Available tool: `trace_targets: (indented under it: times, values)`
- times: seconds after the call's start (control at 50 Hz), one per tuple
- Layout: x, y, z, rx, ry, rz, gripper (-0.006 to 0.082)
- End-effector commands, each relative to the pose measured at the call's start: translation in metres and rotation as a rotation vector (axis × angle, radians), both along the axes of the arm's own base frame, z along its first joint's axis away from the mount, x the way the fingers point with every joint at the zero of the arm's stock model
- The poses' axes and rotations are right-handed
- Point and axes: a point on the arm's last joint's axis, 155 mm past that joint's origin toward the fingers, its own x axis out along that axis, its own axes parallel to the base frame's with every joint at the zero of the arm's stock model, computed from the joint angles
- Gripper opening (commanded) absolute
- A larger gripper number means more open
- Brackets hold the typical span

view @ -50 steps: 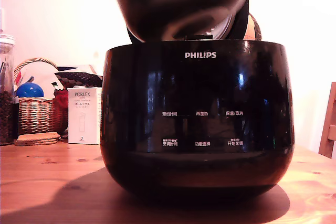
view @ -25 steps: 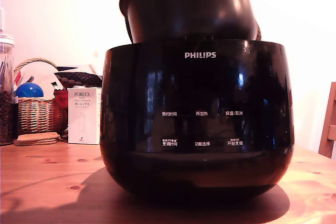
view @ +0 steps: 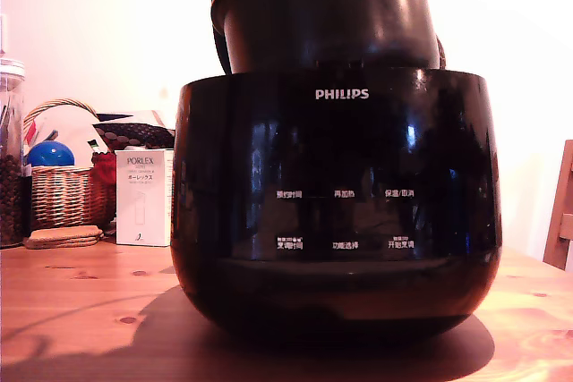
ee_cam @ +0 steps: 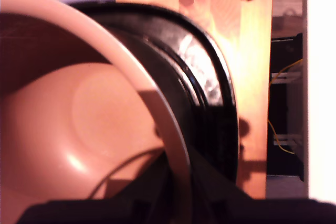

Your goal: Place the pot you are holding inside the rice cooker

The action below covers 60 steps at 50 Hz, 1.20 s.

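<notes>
Closest to me on the pine table stands the glossy black Philips rice cooker, its white button labels facing front. Rising out of its open top is the dark pot, lower part sunk inside the body, upper walls and pale rim tilted slightly and clear above. From the wrist view, the gripper is clamped over the pot's rim, one dark finger either side of the wall. Farther back, at the exterior view's left, sit a white Porlex box, a wicker basket holding a blue ball, and a glass jar.
</notes>
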Motion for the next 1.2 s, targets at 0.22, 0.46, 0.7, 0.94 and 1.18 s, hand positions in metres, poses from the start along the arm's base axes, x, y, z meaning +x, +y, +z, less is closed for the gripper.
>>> trace_targets:
  times: [0.22,0.46,0.7,0.94,1.18]
  values:
    - [0.011,-0.011,-0.003,-0.001,-0.029,-0.001,-0.0022]
    - [0.015,-0.008,-0.003,-0.003,-0.02,0.031,-0.0023]
    - [0.017,-0.007,-0.007,0.001,-0.009,0.098,-0.0023]
    - [0.021,-0.008,-0.016,0.027,-0.015,0.187,-0.0023]
    - [0.024,-0.007,-0.024,0.053,-0.028,0.229,-0.0022]
